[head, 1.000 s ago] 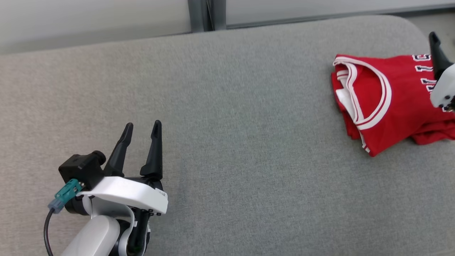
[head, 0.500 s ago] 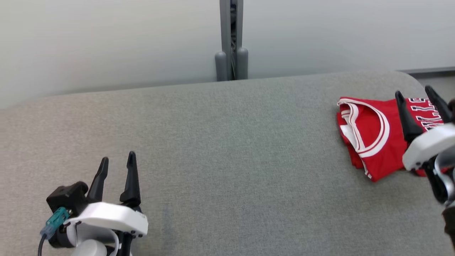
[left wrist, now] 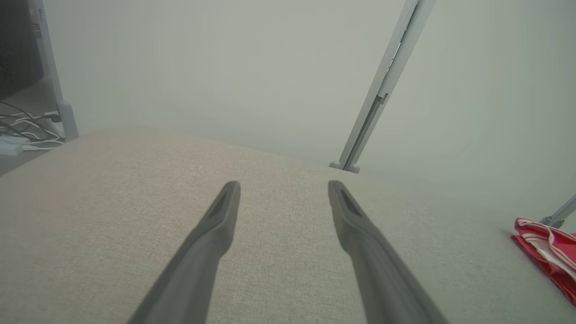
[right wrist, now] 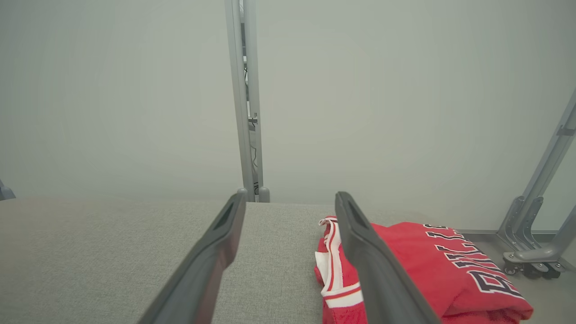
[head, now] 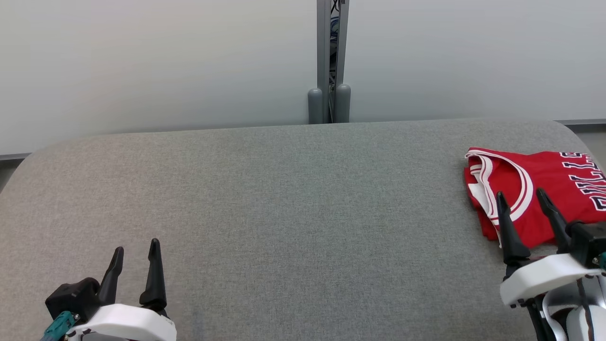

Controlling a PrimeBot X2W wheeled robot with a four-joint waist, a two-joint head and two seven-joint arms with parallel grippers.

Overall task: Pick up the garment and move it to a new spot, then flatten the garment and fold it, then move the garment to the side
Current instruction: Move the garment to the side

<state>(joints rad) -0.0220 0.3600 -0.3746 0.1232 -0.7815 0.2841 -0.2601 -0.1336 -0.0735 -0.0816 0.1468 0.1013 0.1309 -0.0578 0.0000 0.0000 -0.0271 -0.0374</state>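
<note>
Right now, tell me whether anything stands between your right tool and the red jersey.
Nothing visible does. The open right tool hovers at the near edge of the folded red jersey with white trim, on the grey fabric-covered table.

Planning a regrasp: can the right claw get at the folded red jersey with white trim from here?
Probably yes. The right claw stands open at the near edge of the folded red jersey with white trim, nothing between them on the grey fabric table.

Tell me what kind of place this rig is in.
Likely a lab or test bay, not a home: a grey fabric-covered table, plain partition panels on metal posts behind it, loose cables beyond its edge.
</note>
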